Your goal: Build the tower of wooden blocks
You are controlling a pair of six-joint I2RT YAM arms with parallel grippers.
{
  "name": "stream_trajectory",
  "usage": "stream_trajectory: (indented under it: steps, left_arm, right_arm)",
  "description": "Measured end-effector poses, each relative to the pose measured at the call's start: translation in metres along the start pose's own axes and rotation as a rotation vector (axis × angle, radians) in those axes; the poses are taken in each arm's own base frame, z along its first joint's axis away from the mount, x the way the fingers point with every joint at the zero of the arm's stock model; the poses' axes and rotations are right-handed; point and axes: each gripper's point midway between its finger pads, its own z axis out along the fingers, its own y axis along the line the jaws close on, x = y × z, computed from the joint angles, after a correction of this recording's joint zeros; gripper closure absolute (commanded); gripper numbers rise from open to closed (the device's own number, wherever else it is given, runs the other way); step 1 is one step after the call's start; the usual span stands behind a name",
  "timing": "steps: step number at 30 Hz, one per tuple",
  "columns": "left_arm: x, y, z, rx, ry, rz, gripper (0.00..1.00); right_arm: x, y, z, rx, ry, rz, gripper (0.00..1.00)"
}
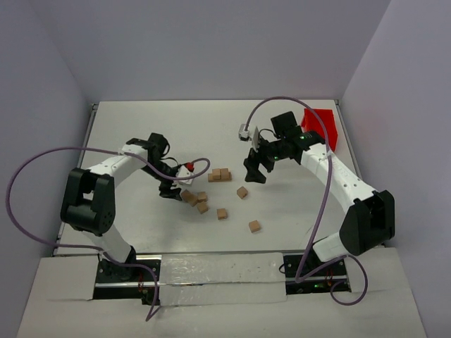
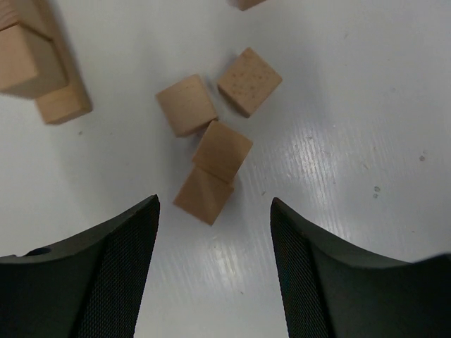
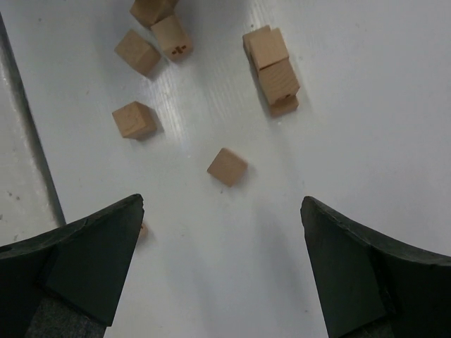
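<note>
Tower (image 1: 220, 174): a low stack near the middle of the table (image 1: 141, 120), between the two grippers. The left wrist view shows only one corner of it, cut off at the top-left edge. Its block count is hard to make out.
Wood blocks (image 1: 203, 208): loose ones lie scattered in front of the tower. Four cluster by the left gripper, and others sit singly, well apart. One is cut off at the top of the right wrist view.
Left gripper (image 1: 171, 191): jaws spread wide and holding nothing. The nearest block of the cluster lies just ahead, between the fingertips.
Right gripper (image 1: 254, 172): jaws spread wide and empty. A single block lies ahead of it.
Red bin (image 1: 320, 127): at the far right, partly hidden behind the right arm.
</note>
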Motion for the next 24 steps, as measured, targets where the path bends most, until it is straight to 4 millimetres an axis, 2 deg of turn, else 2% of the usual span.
stream_trajectory:
  steps: [5, 10, 17, 22, 24]
  left_arm:
    - [0.006, -0.004, 0.022, 0.103, 0.056, 0.059, 0.3]
    - [0.011, 0.004, 0.028, 0.131, 0.098, 0.097, 0.31]
    - [0.02, 0.004, 0.034, 0.165, 0.157, 0.128, 0.34]
    - [0.026, 0.004, 0.034, 0.174, 0.193, 0.143, 0.49]
    - [0.027, 0.005, 0.034, 0.174, 0.201, 0.148, 0.59]
  right_arm:
    - [0.019, 0.007, -0.01, 0.009, -0.01, 0.076, 0.0]
    - [0.02, 0.012, -0.018, 0.022, -0.042, 0.088, 0.0]
    - [0.025, 0.017, -0.015, 0.005, -0.043, 0.109, 0.0]
    - [0.024, 0.018, -0.015, 0.0, -0.05, 0.107, 0.0]
    - [0.024, 0.018, -0.015, 0.0, -0.051, 0.106, 0.0]
